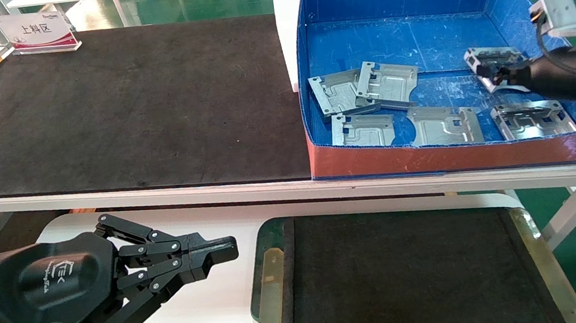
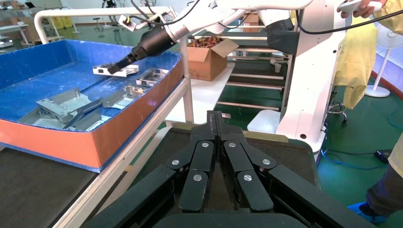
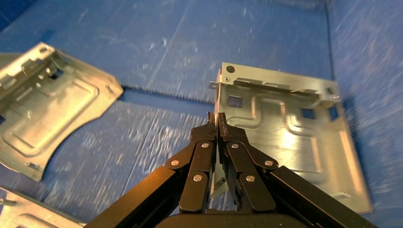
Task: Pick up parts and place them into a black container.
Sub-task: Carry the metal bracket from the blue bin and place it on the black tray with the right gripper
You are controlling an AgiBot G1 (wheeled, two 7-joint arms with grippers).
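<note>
Your left pincer (image 1: pixel 219 250) sits lowest in the head view, at the lower left, pressed together on nothing, parked beside the black container (image 1: pixel 271 281) that fills the lower middle and holds no parts yet. Along the right edge, the right pincer (image 1: pixel 493 75) is clamped on the edge of one part (image 1: pixel 491 57) inside the blue box (image 1: pixel 453 157), which stands on the long black surface (image 1: pixel 127 109). Five more parts (image 1: pixel 387 84) lie on the box floor to its left and below it.

From the left wrist view, the left pincer (image 2: pixel 215 118) shows its tips touching, with the container's dark floor beyond them. Upper left, the right pincer (image 2: pixel 113 69) holds the plate (image 2: pixel 116 71) level and apparently clear of the box floor, though that gap is hard to judge here.

From the right wrist view, the right pincer (image 3: pixel 216 124) is closed on a thin edge of the part (image 3: pixel 294 142), well off its middle. That is your risk: with so little metal held, the plate could swivel or slip out as you carry it, and its low corner could catch the box's red front wall on the way to the container.
</note>
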